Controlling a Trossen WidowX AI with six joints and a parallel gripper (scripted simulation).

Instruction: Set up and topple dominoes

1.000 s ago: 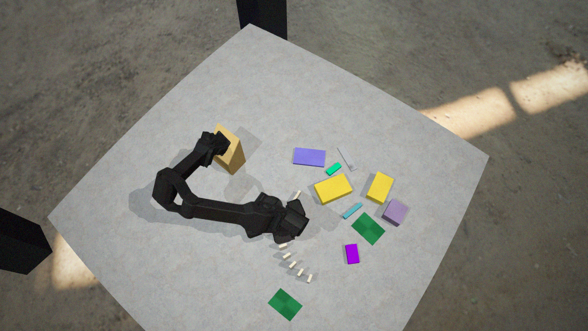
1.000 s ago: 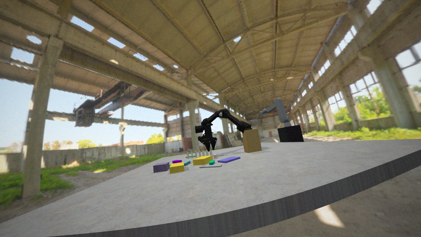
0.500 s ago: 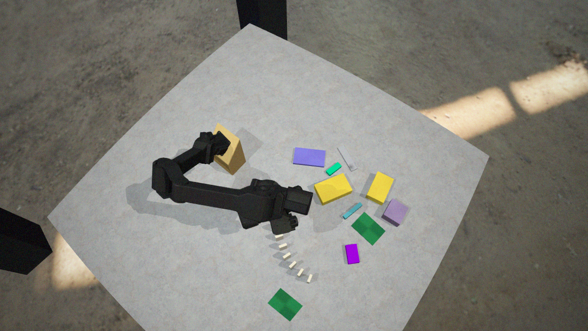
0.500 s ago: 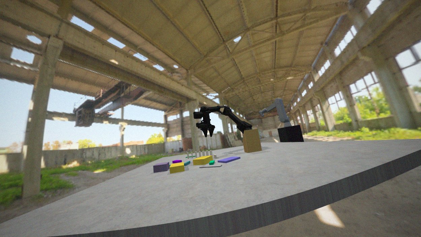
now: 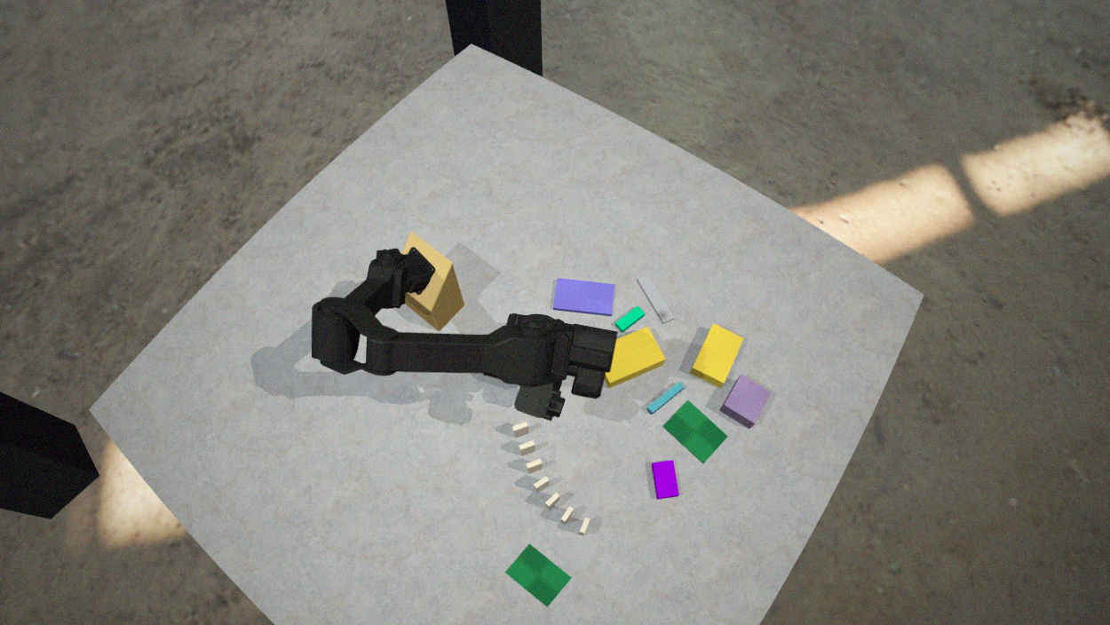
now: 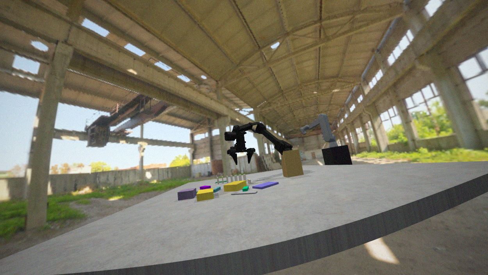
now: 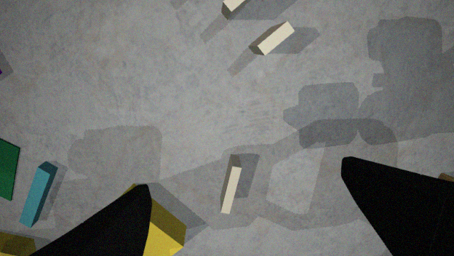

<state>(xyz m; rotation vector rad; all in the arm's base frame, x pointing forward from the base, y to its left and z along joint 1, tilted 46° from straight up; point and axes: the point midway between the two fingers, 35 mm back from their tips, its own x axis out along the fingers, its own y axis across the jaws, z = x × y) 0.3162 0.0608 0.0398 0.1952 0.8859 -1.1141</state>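
Note:
Several cream dominoes stand in a curved row in the top view, from the near-arm end domino point(image 5: 520, 427) point(image 7: 276, 38) to the far end domino point(image 5: 583, 526). The neighbour of the near-arm one point(image 7: 234, 4) shows at the wrist view's top edge. A loose cream domino point(image 6: 249, 181) point(image 7: 231, 190) lies low on the table, apart from the row; the arm hides it in the top view. My gripper point(image 6: 242, 163) point(image 7: 248, 180) is wide open and empty, high above the loose domino, which shows between the fingertips in the wrist view.
Two yellow blocks point(image 5: 635, 356) point(image 5: 717, 353), a teal bar point(image 5: 665, 397) point(image 7: 36, 196), a mauve block point(image 5: 745, 400), a purple block point(image 5: 664, 478), a blue slab point(image 5: 583, 296), a small green block point(image 5: 630, 319) and a grey strip point(image 5: 655, 299) lie around. Green squares point(image 5: 694, 431) point(image 5: 538, 575) lie flat.

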